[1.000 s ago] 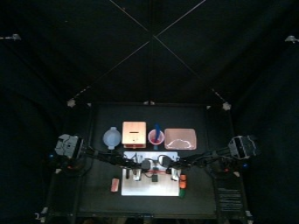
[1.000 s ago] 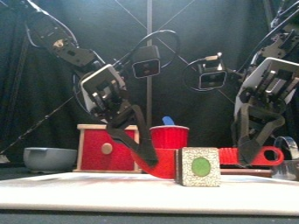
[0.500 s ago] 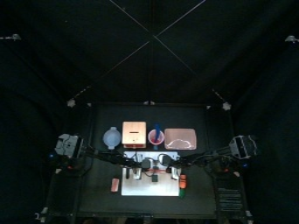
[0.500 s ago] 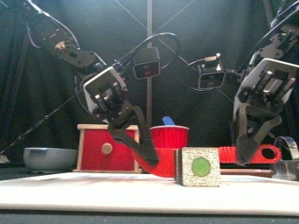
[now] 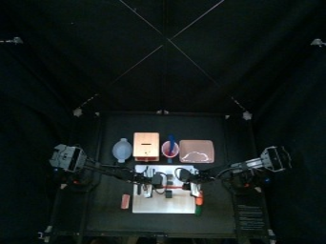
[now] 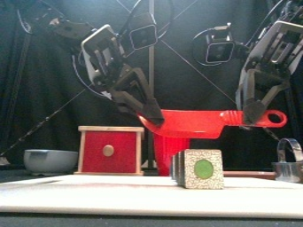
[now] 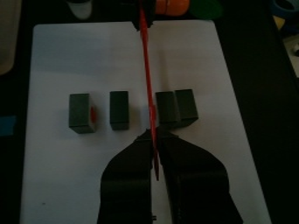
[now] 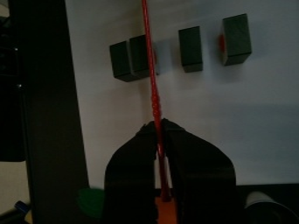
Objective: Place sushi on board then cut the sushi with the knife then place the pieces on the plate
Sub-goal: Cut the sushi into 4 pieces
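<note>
A thin red toy knife (image 6: 196, 124) with a ring handle at its right end hangs level above the white cutting board (image 7: 222, 61), blade down. My left gripper (image 6: 147, 113) is shut on its left end and my right gripper (image 6: 252, 112) on its right end. In both wrist views the knife (image 7: 147, 87) (image 8: 151, 70) shows as a red line running away from the jaws. Several dark green sushi pieces (image 7: 119, 109) lie in a row on the board, two of them touching (image 8: 131, 58). The nearest piece (image 6: 203, 168) shows a green centre.
Behind the board stand the wooden box with a red drawer front (image 6: 110, 149), the blue-grey bowl (image 6: 48, 160), the red cup (image 5: 170, 148) and the pink tray (image 5: 197, 151). A metal cutter (image 6: 290, 165) sits at the right. Small toy foods (image 5: 199, 198) lie beside the board.
Both grippers have lifted the red knife straight up, from between the sushi pieces at board level to well above it. The sushi pieces have not moved.
</note>
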Action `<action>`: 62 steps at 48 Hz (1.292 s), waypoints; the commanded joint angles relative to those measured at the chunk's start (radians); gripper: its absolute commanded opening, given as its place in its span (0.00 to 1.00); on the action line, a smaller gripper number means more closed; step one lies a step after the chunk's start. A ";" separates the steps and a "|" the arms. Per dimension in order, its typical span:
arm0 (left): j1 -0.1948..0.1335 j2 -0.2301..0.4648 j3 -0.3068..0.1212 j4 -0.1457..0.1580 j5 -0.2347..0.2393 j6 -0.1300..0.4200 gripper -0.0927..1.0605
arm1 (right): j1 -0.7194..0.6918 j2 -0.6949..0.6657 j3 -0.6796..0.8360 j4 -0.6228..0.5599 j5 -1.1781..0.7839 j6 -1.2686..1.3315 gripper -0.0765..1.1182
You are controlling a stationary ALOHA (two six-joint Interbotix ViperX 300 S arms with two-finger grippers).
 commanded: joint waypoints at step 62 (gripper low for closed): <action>-0.046 0.048 -0.014 -0.117 -0.005 0.003 0.46 | 0.037 0.057 -0.018 0.052 -0.014 0.002 0.28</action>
